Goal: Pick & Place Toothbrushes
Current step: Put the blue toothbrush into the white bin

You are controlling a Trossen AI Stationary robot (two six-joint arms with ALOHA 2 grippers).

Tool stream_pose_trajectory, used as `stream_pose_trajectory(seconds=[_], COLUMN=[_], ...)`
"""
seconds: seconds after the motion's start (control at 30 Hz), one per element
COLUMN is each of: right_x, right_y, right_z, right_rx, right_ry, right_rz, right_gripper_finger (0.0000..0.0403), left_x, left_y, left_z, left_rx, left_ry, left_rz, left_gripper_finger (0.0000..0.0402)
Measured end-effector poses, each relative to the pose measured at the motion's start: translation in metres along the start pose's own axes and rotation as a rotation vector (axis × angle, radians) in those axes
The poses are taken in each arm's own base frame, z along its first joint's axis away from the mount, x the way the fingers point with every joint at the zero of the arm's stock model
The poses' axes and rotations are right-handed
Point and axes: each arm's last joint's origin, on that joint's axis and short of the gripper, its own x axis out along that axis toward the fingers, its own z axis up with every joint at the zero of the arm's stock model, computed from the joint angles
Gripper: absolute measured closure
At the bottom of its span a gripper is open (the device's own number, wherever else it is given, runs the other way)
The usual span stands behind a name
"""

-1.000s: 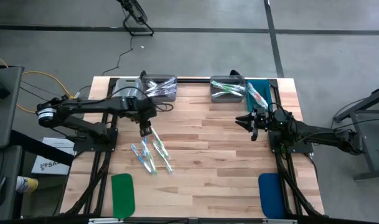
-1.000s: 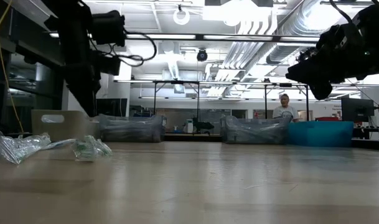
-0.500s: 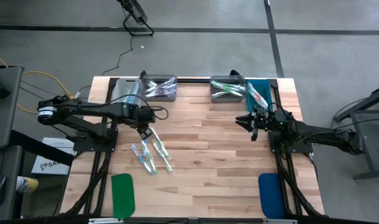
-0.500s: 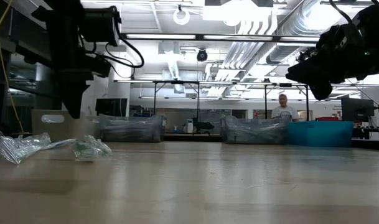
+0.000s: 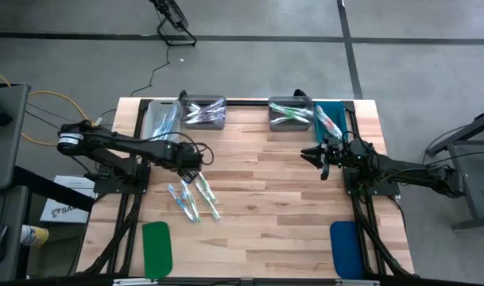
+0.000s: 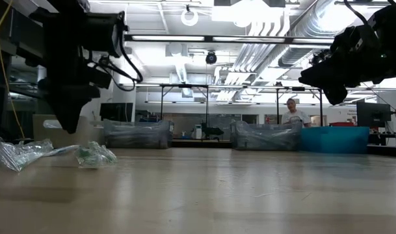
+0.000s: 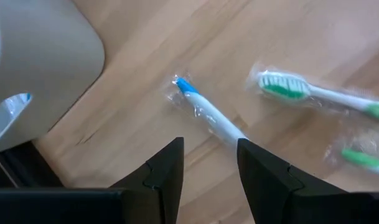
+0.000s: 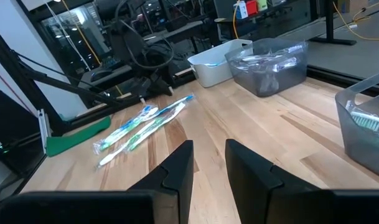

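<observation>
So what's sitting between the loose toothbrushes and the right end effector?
Nothing: in the high view only bare table lies between the loose toothbrushes and the right end effector.

The blue-tipped toothbrush (image 7: 205, 113) runs out of sight behind the left pincer (image 7: 209, 168) (its head end hidden); beside it, a green-bristled toothbrush (image 7: 320, 93) is cut off at the picture's edge.

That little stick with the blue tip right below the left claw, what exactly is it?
It is a toothbrush: blue-tipped whitish handle, sealed in a crinkly clear wrapper. It lies flat on the bare wooden table, its head end running in behind the fingers of the left gripper, which is open above it and not gripping it. Green-headed wrapped brushes lie close by; a pale grey bin sits to one side.
</observation>
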Motion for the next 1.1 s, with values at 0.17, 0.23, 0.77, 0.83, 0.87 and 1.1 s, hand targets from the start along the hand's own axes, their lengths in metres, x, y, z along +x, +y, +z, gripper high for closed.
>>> stream_pose_trajectory(seconds=[0.17, 0.23, 0.77, 0.83, 0.87, 1.1], right_x=[0.0, 0.0, 0.0, 0.0, 0.0, 0.0], right_y=[0.0, 0.0, 0.0, 0.0, 0.0, 0.0], right_z=[0.0, 0.0, 0.0, 0.0, 0.0, 0.0], right_rx=[0.0, 0.0, 0.0, 0.0, 0.0, 0.0], right_ry=[0.002, 0.002, 0.003, 0.002, 0.003, 0.002], right_rz=[-0.001, -0.001, -0.001, -0.001, -0.001, -0.001], right_gripper_finger=[0.0316, 0.0316, 0.0316, 0.0316, 0.0316, 0.0316], left_x=[0.009, 0.013, 0.031, 0.032, 0.033, 0.035], left_y=[-0.008, -0.011, -0.02, -0.021, -0.021, -0.022], left_z=[0.003, 0.004, 0.003, 0.003, 0.003, 0.003], left_rx=[-0.021, -0.021, -0.016, -0.009, -0.007, -0.002], left_ry=[0.003, 0.007, 0.07, 0.072, 0.075, 0.083], left_rz=[0.004, 0.006, 0.045, 0.043, 0.044, 0.045], left_gripper_finger=[0.0258, 0.0258, 0.0258, 0.0258, 0.0258, 0.0259])
